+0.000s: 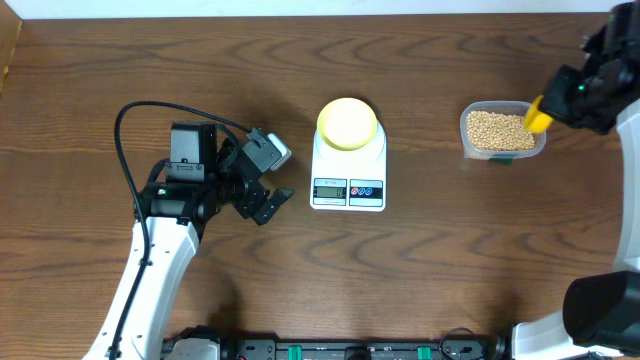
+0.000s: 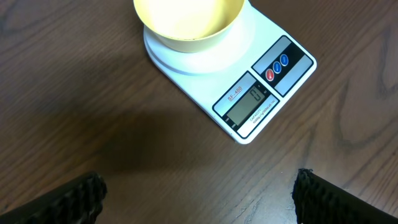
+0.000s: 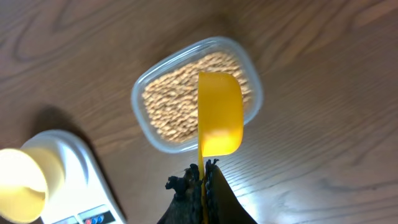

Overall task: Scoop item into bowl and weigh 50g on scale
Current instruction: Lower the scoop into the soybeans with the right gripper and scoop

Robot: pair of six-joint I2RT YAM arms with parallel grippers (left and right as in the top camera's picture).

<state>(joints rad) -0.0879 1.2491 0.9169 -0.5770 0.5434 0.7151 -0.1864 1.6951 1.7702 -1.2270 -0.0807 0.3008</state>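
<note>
The pale yellow-green bowl point(image 1: 347, 124) stands empty on the white scale point(image 1: 348, 172); both also show in the left wrist view, the bowl point(image 2: 188, 22) and the scale point(image 2: 249, 93). The tan beans point(image 1: 497, 129) fill a clear tub point(image 1: 503, 152) at the right. My right gripper point(image 3: 203, 171) is shut on the handle of a yellow scoop point(image 3: 219, 115), whose empty cup hovers over the tub's right side point(image 1: 538, 115). My left gripper point(image 2: 199, 193) point(image 1: 262, 195) is open and empty, left of the scale.
The beans point(image 3: 186, 99) and tub point(image 3: 144, 130) sit right of the scale in the right wrist view. A black cable point(image 1: 130, 120) loops above the left arm. The table's far edge runs along the top.
</note>
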